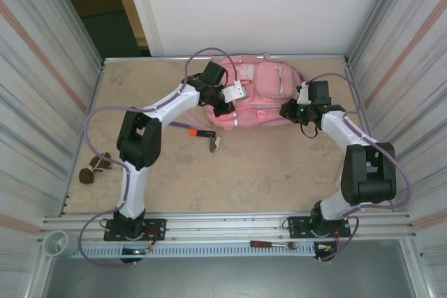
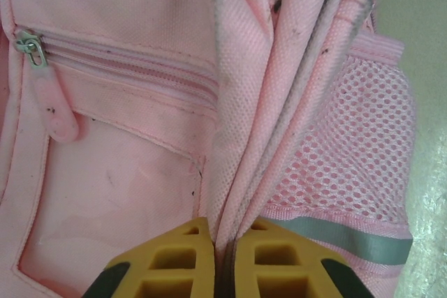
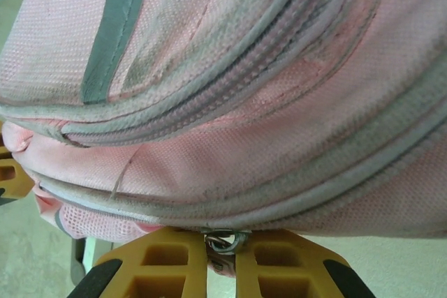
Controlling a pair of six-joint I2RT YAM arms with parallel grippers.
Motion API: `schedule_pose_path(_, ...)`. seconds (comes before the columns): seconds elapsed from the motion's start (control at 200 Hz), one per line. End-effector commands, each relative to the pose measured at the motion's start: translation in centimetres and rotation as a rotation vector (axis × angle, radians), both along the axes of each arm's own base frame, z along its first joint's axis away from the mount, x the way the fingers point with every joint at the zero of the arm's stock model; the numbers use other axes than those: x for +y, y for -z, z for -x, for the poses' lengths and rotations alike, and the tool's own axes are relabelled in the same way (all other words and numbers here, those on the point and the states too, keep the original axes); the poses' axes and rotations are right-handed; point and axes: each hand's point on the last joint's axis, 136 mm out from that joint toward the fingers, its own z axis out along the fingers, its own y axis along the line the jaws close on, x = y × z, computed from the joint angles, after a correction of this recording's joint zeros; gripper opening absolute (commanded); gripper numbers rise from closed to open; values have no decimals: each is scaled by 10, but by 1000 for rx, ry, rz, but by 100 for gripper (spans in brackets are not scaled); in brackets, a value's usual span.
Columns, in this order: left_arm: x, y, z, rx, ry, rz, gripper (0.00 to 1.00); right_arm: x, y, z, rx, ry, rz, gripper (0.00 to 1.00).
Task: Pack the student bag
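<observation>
- The backpack (image 1: 262, 92), pink, lies near the far edge of the table (image 1: 279, 172), a little right of midway between the side walls.
- The left gripper (image 2: 225, 259) has its yellow fingers pressed together on a fold of pink fabric at the backpack's left side, beside the mesh pocket (image 2: 342, 158).
- The right gripper (image 3: 222, 259) has its fingers pinching a metal zipper pull (image 3: 225, 241) at the backpack's right edge.
- A small orange and black object (image 1: 202, 132) lies on the table near the backpack's front-left corner.

Wrist views crop the student bag (image 2: 126, 193); the brown lump (image 1: 93, 169) is unidentifiably small.
</observation>
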Motion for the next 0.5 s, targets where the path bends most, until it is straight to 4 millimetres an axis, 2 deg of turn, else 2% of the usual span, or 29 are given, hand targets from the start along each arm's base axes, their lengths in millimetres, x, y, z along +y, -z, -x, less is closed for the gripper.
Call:
schedule_pose_path(0.0, 6, -18, 6, -4, 12, 21, 0, -6, 10, -8, -21, 15, 87, 17)
schedule_pose_path(0.21, 3, -21, 10, -5, 22, 27, 0, -15, 17, -15, -38, 78, 237, 28)
schedule_pose_path(0.496, 5, -20, 11, -6, 19, 20, 0, -18, 20, -12, -48, 107, 398, 29)
